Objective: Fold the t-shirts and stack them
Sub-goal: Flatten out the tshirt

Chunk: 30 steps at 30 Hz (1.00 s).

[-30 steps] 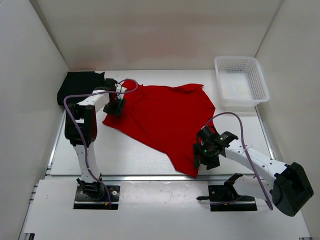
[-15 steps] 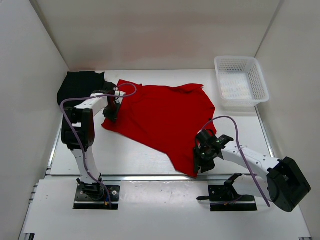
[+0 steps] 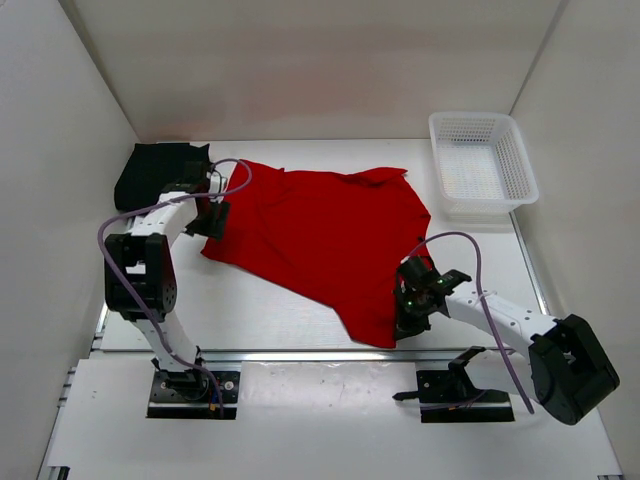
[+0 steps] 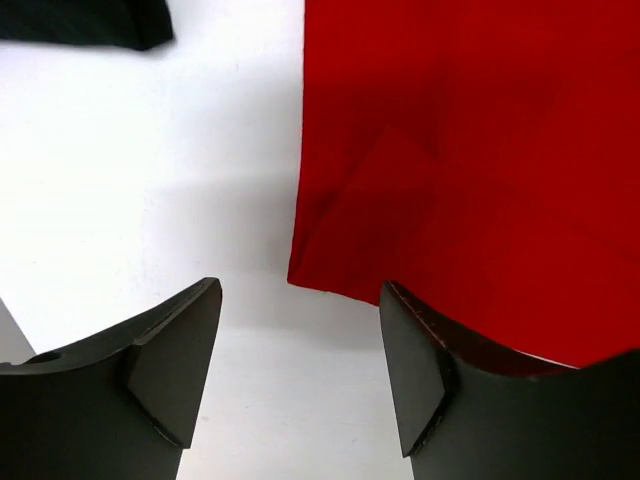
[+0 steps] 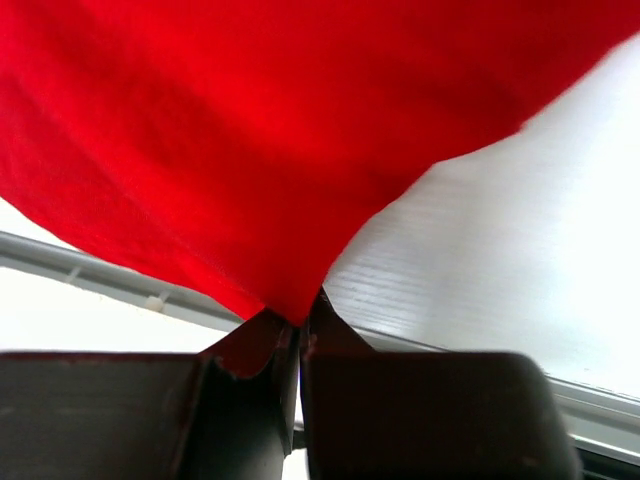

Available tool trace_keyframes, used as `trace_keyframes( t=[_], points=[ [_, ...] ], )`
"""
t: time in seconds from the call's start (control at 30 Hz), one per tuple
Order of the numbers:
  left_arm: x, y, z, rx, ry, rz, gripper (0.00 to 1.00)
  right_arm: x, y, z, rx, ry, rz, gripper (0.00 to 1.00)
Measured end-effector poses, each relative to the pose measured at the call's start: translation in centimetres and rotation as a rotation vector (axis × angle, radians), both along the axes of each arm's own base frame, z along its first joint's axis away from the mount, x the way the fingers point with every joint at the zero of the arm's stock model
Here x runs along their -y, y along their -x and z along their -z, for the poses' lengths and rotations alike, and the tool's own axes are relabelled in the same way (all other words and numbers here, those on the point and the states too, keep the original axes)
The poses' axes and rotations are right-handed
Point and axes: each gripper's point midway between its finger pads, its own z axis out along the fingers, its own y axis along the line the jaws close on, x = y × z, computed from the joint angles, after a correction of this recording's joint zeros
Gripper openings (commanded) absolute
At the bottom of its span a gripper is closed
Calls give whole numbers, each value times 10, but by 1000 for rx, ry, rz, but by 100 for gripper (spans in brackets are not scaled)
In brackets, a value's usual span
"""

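The red t-shirt [image 3: 325, 235] lies spread across the middle of the table. A black t-shirt [image 3: 150, 172] sits folded at the far left corner. My left gripper [image 3: 207, 220] stands open just off the red shirt's left edge, bare table between its fingers [image 4: 170, 370]; the shirt's left corner [image 4: 310, 275] lies just ahead of them. My right gripper [image 3: 403, 322] is shut on the red t-shirt's near corner [image 5: 295, 305], the cloth pinched at its fingertips. The orange t-shirt is out of view.
A white mesh basket [image 3: 483, 165] stands at the back right. White walls close in the table on three sides. The table's near edge and a metal rail [image 3: 300, 352] run just below the shirt's near corner.
The left gripper has slid left off the red shirt and opened wider. The right gripper has closed on the shirt's near corner.
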Motion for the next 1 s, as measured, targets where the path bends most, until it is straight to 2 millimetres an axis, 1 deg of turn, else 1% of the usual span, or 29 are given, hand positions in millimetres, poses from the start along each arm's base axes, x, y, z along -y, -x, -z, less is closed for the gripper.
trace_keyframes(
  t=[0.07,0.17,0.23,0.3,0.33,0.4,0.43,0.47,0.57,0.67,0.7,0.73,0.77,0.8,0.83,0.87,0.9,0.93,0.97,1.0],
  points=[
    [-6,5,11,-39,0,-16,74,2,-3,0,7,1,16,0],
    [-6,11,31,-99,8,-26,69,6,-5,-1,10,19,21,0],
    [-4,18,45,-145,32,-32,58,9,-8,-3,13,28,30,0],
    [-1,25,56,-182,56,-33,36,12,-14,-6,24,30,53,0],
    [2,27,57,-190,73,-29,30,16,-18,-7,29,28,76,0],
    [5,29,57,-196,88,-19,5,26,-27,-12,50,24,138,0],
    [6,30,56,-199,93,-11,1,32,-32,-16,65,18,176,0],
    [7,31,54,-200,96,-6,0,39,-37,-20,87,13,214,0],
    [7,37,44,-206,95,19,0,56,-50,-35,144,11,294,0],
    [6,45,25,-169,83,60,4,61,-56,-42,170,16,297,0],
    [6,50,18,-152,78,74,9,60,-57,-43,172,17,291,0],
    [6,55,12,-136,74,89,21,60,-56,-42,169,18,285,0],
    [6,63,5,-120,66,108,28,59,-54,-42,164,20,277,0],
    [6,69,1,-108,62,121,43,58,-53,-41,158,21,269,0],
    [5,77,-2,-103,52,131,50,56,-52,-40,153,18,259,0],
    [4,85,-2,-110,40,142,52,54,-51,-40,149,15,252,0],
    [3,91,1,-121,30,147,54,51,-50,-39,143,12,241,5],
    [1,98,6,-141,22,149,61,48,-48,-39,138,9,227,14],
    [-1,105,12,-168,11,152,68,44,-47,-38,132,5,210,18],
    [-2,113,18,-197,4,155,71,39,-45,-36,125,5,186,25]
  ],
)
